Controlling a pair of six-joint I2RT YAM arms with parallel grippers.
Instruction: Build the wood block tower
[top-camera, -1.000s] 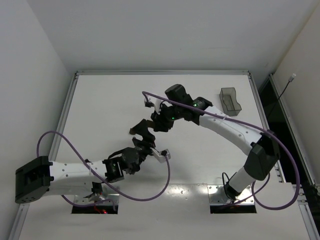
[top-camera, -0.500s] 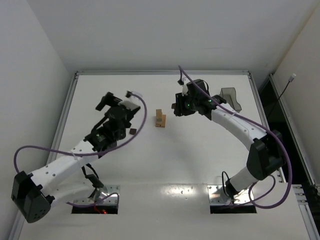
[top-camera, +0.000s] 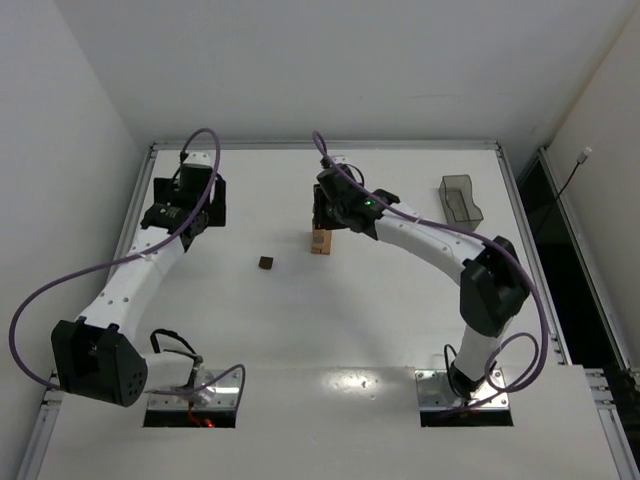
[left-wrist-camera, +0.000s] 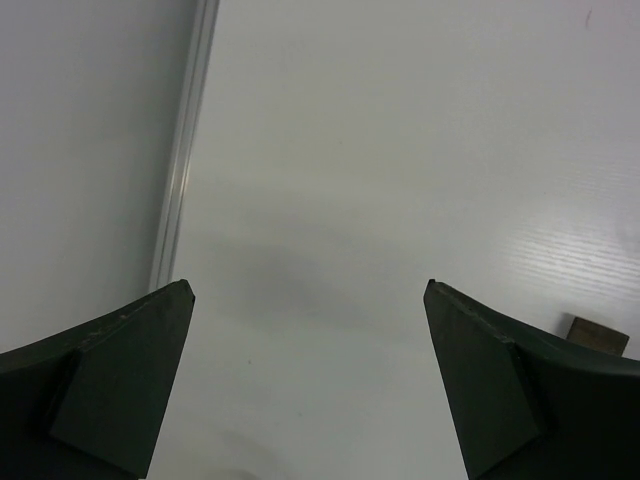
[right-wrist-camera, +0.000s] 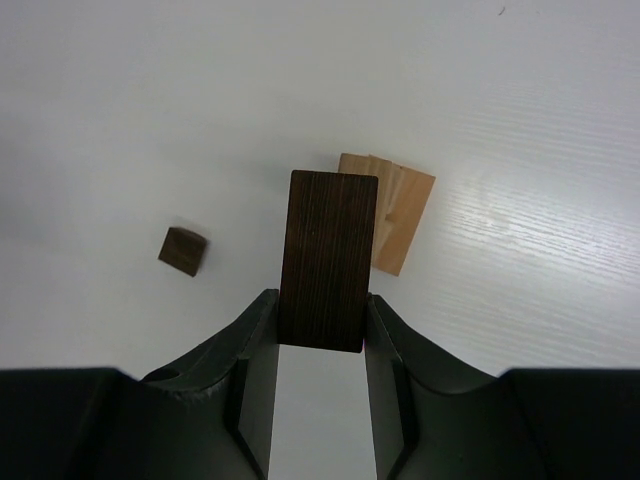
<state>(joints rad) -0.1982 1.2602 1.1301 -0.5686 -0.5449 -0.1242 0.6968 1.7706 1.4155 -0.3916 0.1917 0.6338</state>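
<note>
The right gripper (right-wrist-camera: 320, 305) clamps a dark brown bar (right-wrist-camera: 328, 240) by one end, its length free above the tan stack (right-wrist-camera: 398, 205) mid-table; the left gripper (left-wrist-camera: 310, 290) gapes empty by the rail (left-wrist-camera: 185, 170) (likely parked clear), a dark cube (right-wrist-camera: 184, 250) loose near the stack

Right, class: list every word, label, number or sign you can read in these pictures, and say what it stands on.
None. No view shows readable writing: the dark block, the tan blocks, the small dark cube, the plastic bin, the left arm and the right arm all look unmarked.
</note>
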